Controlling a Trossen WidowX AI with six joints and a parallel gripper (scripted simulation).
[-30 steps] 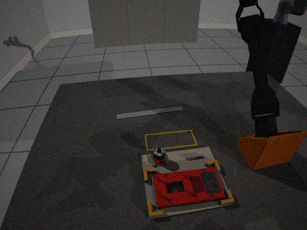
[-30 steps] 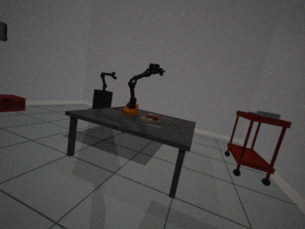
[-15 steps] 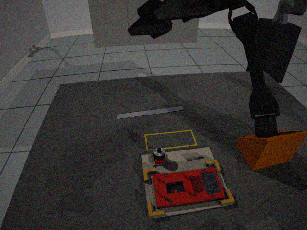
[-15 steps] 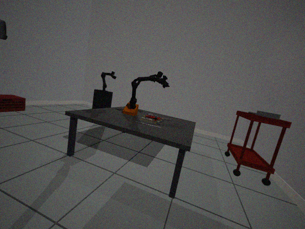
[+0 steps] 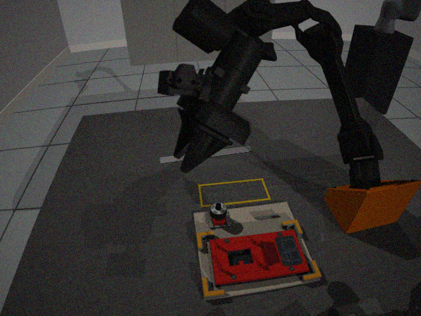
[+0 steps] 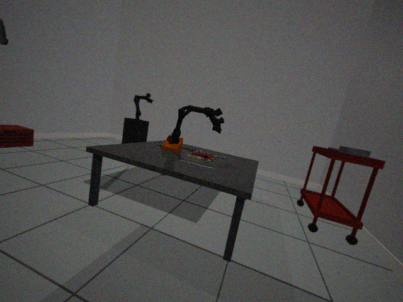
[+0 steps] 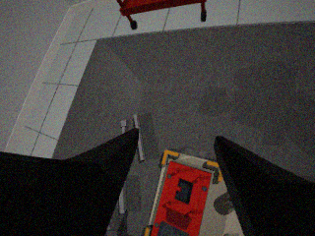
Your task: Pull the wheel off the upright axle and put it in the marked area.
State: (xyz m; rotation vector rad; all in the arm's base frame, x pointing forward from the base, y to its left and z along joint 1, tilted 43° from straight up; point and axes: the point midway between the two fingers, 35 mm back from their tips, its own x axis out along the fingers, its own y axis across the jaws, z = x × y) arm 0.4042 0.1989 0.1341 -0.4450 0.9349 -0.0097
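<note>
Well below pincer [image 5: 190, 159], wheel [image 5: 217, 208]

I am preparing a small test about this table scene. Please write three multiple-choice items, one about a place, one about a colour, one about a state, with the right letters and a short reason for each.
1. Where is the wheel?
A. On the upright axle on the board
B. Inside the marked area
C. Between the jaws

2. What colour is the outline of the marked area?
A. Blue
B. Yellow
C. White

3. How is the gripper?
A. Shut on the wheel
B. Open, resting on the board
C. Open, holding nothing, above the table

Answers: 1 A, the top view shows it at the board's corner beside the outline; 2 B, the rectangle's lines are yellow; 3 C, the wrist view shows only table and board between the parted jaws.
</note>
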